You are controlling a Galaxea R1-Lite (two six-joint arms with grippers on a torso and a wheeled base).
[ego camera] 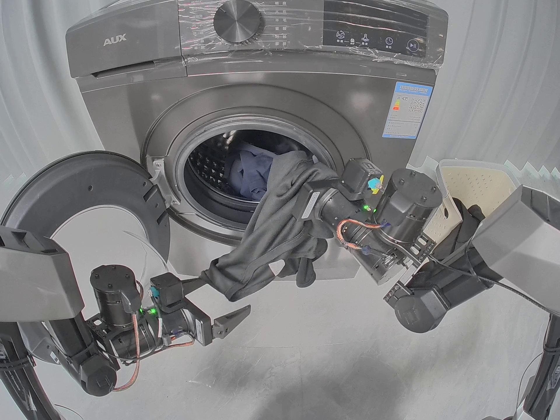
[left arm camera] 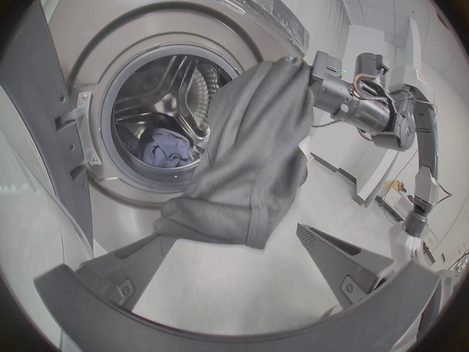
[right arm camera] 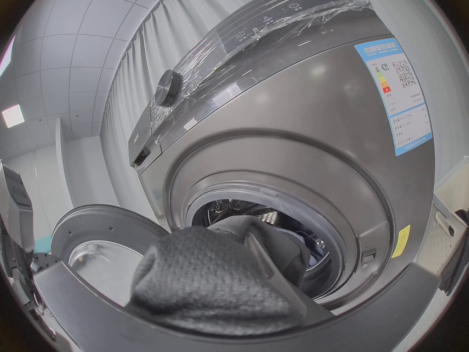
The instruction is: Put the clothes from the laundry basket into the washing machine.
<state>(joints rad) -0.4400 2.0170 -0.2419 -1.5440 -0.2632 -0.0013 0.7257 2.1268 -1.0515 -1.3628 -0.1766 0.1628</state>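
Note:
A dark grey garment (ego camera: 274, 228) hangs from my right gripper (ego camera: 311, 195), which is shut on its upper end at the right rim of the washing machine's drum opening (ego camera: 201, 170). Part of the cloth hangs in front of the rim and the rest trails down and left. The cloth covers this gripper's fingers in the right wrist view. My left gripper (ego camera: 219, 301) stands open low in front of the machine, its upper finger (ego camera: 189, 285) touching the garment's lower hem (left arm camera: 210, 221). A blue garment (ego camera: 254, 173) lies inside the drum. The cream laundry basket (ego camera: 478, 182) at the right holds dark clothes (ego camera: 466, 217).
The round machine door (ego camera: 87, 199) is swung open to the left, just above my left arm. My right arm crosses between the basket and the drum. Bare grey floor (ego camera: 303, 351) lies in front of the machine.

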